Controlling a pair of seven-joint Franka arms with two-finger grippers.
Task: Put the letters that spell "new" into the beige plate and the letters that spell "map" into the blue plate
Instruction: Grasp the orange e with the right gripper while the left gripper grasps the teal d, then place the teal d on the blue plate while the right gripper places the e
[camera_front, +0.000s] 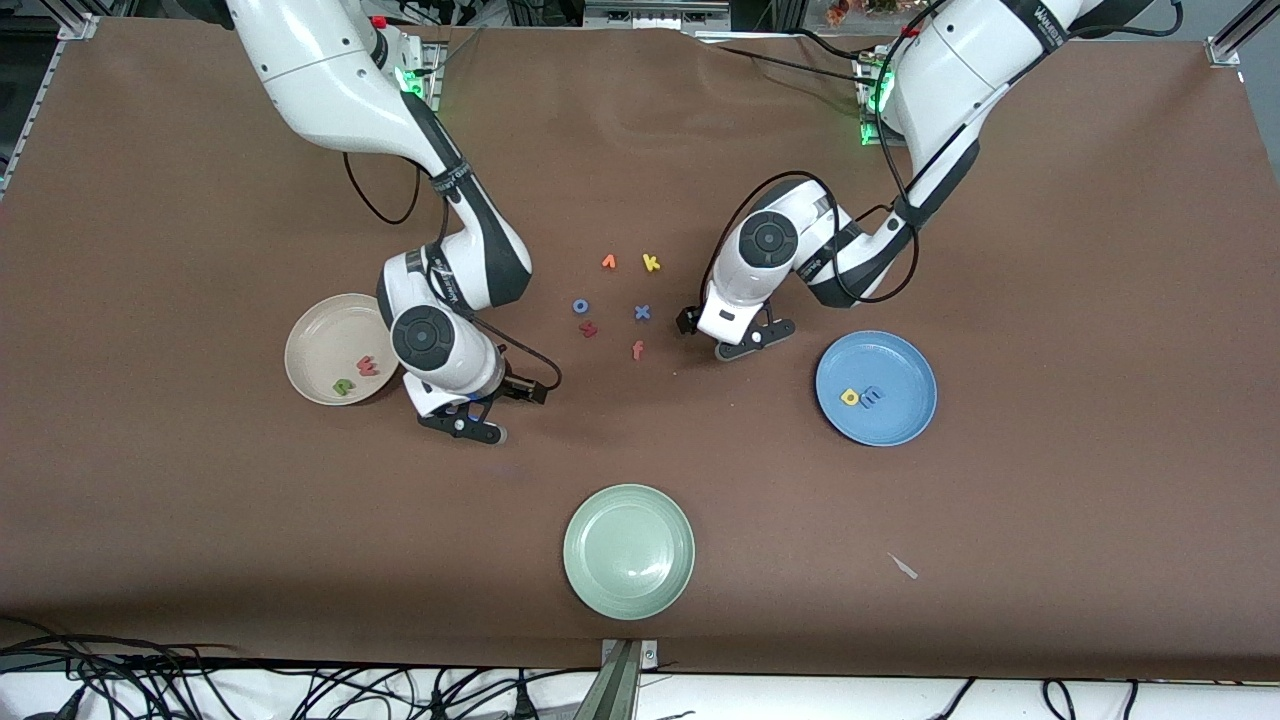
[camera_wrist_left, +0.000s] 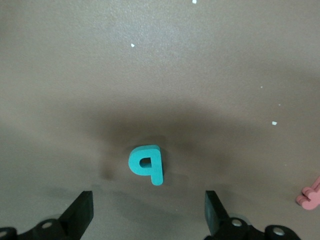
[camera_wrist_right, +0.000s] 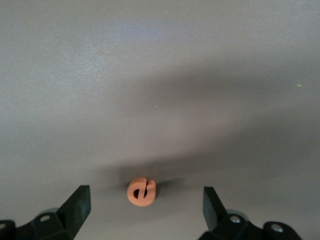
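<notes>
Both arms are low over the brown table (camera_front: 1050, 250) right now, each lined up on one last letter. The left gripper (camera_wrist_left: 149, 212) hangs with its jaws spread wide and nothing in them, and the teal "p" (camera_wrist_left: 146, 164) lies flat on the cloth just ahead of the gap, so it looks set to straddle the letter before closing. In the front view that gripper sits between the loose letters in the middle and the blue plate (camera_front: 900, 352), which already carries the yellow "a" (camera_front: 850, 397) and the periwinkle "m" (camera_front: 872, 396). The right gripper (camera_wrist_right: 146, 207) is parted the same way, empty, with the orange "e" (camera_wrist_right: 141, 191) lying between and a little ahead of its fingers, on the table beside the beige plate (camera_front: 318, 340). That plate has the green "n" (camera_front: 343, 387) and the pinkish-red "w" (camera_front: 368, 367) in it. So I'd call each word one letter short. The spare letters, the yellow "k" (camera_front: 651, 263) among them, lie untouched between the arms, and the pale green plate (camera_front: 628, 550) sits nearest the front camera.
</notes>
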